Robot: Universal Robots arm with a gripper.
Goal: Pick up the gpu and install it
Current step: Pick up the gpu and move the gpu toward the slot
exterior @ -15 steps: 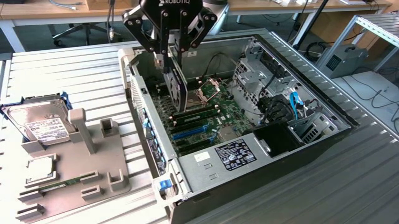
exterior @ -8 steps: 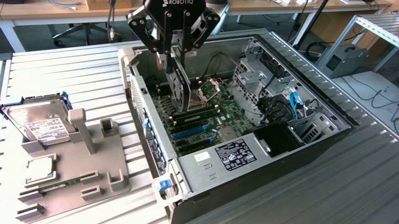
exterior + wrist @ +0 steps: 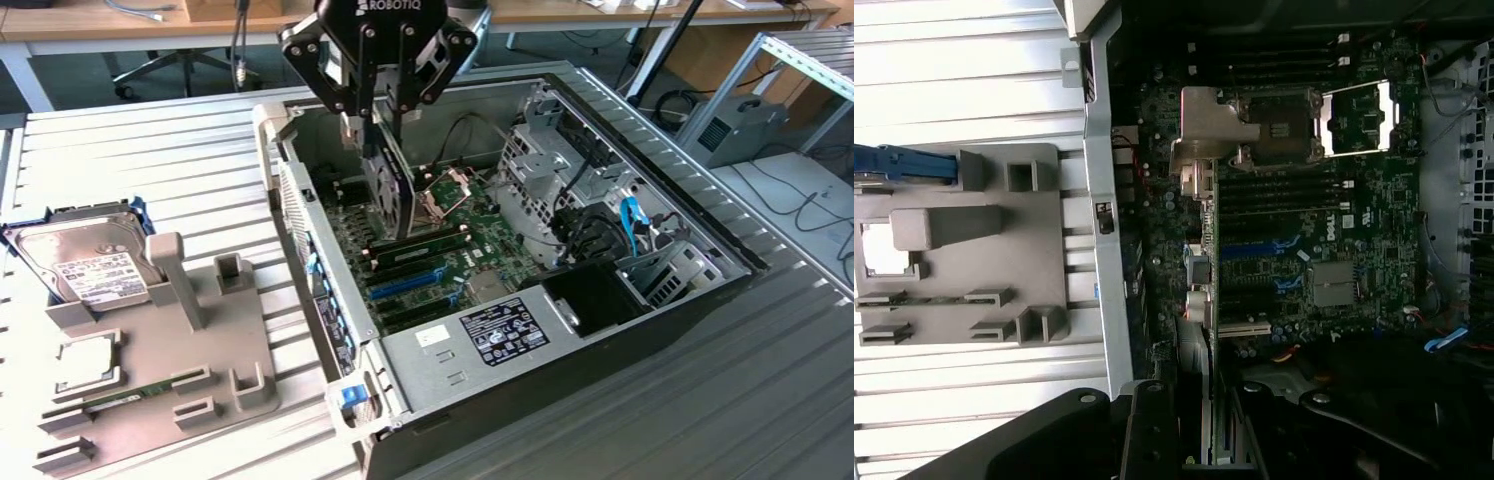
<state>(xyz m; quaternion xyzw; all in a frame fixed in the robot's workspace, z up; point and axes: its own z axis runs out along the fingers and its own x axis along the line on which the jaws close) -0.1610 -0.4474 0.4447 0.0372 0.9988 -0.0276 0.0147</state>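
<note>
The gpu, a flat black card with a round fan on one face, hangs edge-down inside the open computer case, just above the motherboard. My gripper is shut on its upper edge. In the wrist view the gripper has its dark fingers on either side of the card's thin edge. Beneath the card lie the motherboard and its blue expansion slots. The gpu's lower edge is near the slots; whether it touches them I cannot tell.
On the exterior view's left a grey holder tray carries a silver hard drive, a processor chip and a green RAM stick. The case's side wall, power supply and drive cage with cables hem in the board.
</note>
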